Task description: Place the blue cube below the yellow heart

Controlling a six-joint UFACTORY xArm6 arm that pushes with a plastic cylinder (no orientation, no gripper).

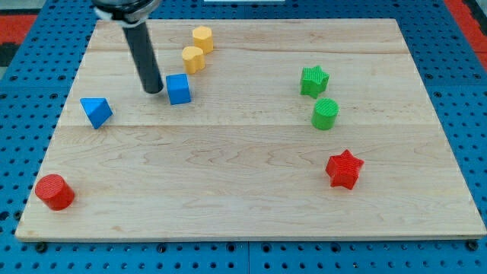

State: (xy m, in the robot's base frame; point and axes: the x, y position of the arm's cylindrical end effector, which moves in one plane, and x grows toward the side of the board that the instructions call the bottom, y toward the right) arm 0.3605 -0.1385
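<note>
While the camera view looks down on the wooden counter (251,198), my tip (153,90) sits just beside the blue cube (179,89), on the cube's left in the view; whether it touches the face I cannot tell. No fingers exist on this rig, so nothing can be said to be apart, together or clamped: the rod only shoves.

Near the cube, up and to the view's right, lies the yellow heart (193,58), with a second yellow block (202,38) just above it towards the view's top. So the cube already lies roughly below the heart, a little to the view's left. A blue wedge (96,111) sits further left, a red cylinder (54,192) at the bottom left, a green star (313,81) and a green cylinder (326,113) at the right, a red star (344,169) below them.

As I judge it, the cube is light, rigid plastic that should slide easily on smooth wood and may spin if struck off-centre. It cannot be gripped; the place to press is the middle of its left face, low down, nudging it gently rightward so that it stops under the heart without knocking it
</note>
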